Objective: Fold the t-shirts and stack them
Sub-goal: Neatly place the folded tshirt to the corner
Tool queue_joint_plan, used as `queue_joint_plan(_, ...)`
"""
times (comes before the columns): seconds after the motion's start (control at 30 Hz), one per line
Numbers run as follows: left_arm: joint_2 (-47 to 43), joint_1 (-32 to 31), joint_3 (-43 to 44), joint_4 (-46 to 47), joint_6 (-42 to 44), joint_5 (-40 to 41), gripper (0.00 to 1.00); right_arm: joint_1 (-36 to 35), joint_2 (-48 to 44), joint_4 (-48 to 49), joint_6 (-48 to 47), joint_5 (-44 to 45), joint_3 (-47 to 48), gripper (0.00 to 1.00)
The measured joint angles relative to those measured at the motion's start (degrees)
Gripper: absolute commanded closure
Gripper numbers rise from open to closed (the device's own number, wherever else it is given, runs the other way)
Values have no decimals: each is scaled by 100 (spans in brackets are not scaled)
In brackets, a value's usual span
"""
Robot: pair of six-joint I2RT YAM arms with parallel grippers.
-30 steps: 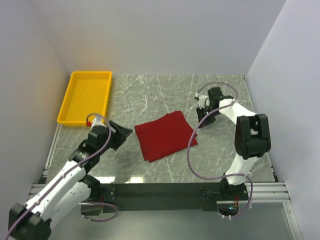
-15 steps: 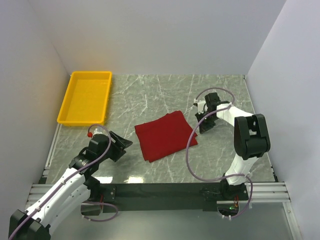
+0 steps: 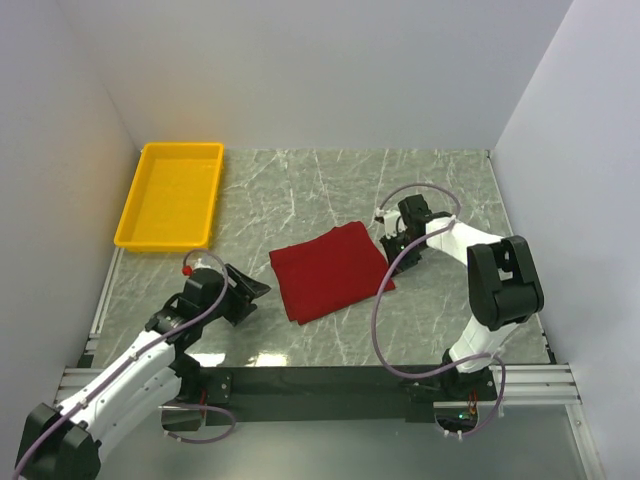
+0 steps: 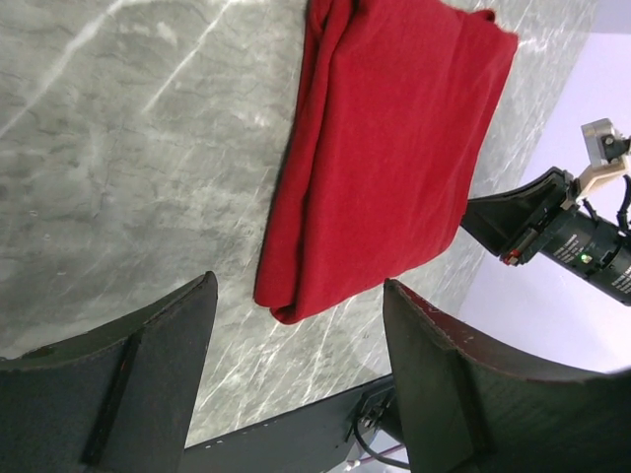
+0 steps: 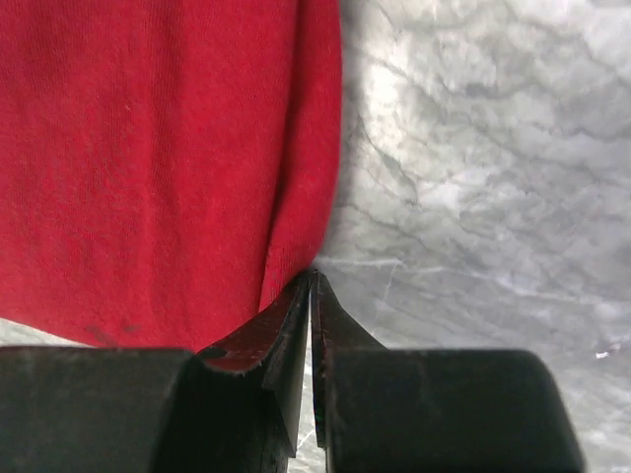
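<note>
At the middle of the table (image 3: 300, 190), the folded dark red t-shirt (image 3: 330, 271) lies flat between my two grippers. My left gripper (image 3: 250, 288) hovers open just beside the shirt's left corner, holding nothing. My right gripper (image 5: 312, 284) is closed, its tips touching the shirt's right folded edge; I cannot tell whether any cloth is pinched. Risk: a sideways push from the closed tips would likely bunch the layers and undo the fold; a shallow left grasp may catch only the top layer.
</note>
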State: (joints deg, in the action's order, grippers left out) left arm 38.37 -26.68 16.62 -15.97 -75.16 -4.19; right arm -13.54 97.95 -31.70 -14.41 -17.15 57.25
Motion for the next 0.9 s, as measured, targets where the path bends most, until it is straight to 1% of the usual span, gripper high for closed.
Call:
queue_joint_plan(0.07, 162, -59, -24, 155, -48, -37, 26, -9, -48, -13, 0, 76, -42, 89)
queue_joint_plan(0.17, 520, -236, -24, 343, -90, -44, 26, 0, -164, -42, 7, 496, -85, 87)
queue_joint_plan(0.3, 994, -525, -24, 654, -160, -37, 26, 155, -540, -81, -13, 968, -103, 81)
queue_joint_plan(0.4, 1462, -774, -24, 977, -267, 4, 26, 304, -1001, -177, -118, 1051, -101, 75)
queue_joint_plan(0.47, 1740, -925, -24, 1174, -341, 55, 26, 376, -1322, -291, -221, 938, -101, 69)
queue_joint_plan(0.6, 2288, -1209, 46, 1606, -544, 146, 26, 407, -1993, -538, -522, 367, -111, 59)
queue_joint_plan(0.67, 2522, -1331, 136, 1749, -634, 186, 26, 409, -2275, -588, -638, 107, -168, 59)
queue_joint_plan(0.7, 2660, -1399, 192, 1836, -691, 212, 26, 411, -2426, -621, -686, -24, -212, 53)
queue_joint_plan(0.77, 2907, -1523, 323, 1952, -758, 308, 26, 415, -2695, -675, -769, -264, -321, 45)
queue_joint_plan(0.8, 3032, -1582, 407, 1978, -782, 361, 26, 420, -2787, -684, -789, -356, -376, 41)
queue_joint_plan(0.9, 3248, -1779, 693, 1762, -837, 616, 24, 490, -2861, -577, -774, -658, -592, 37)
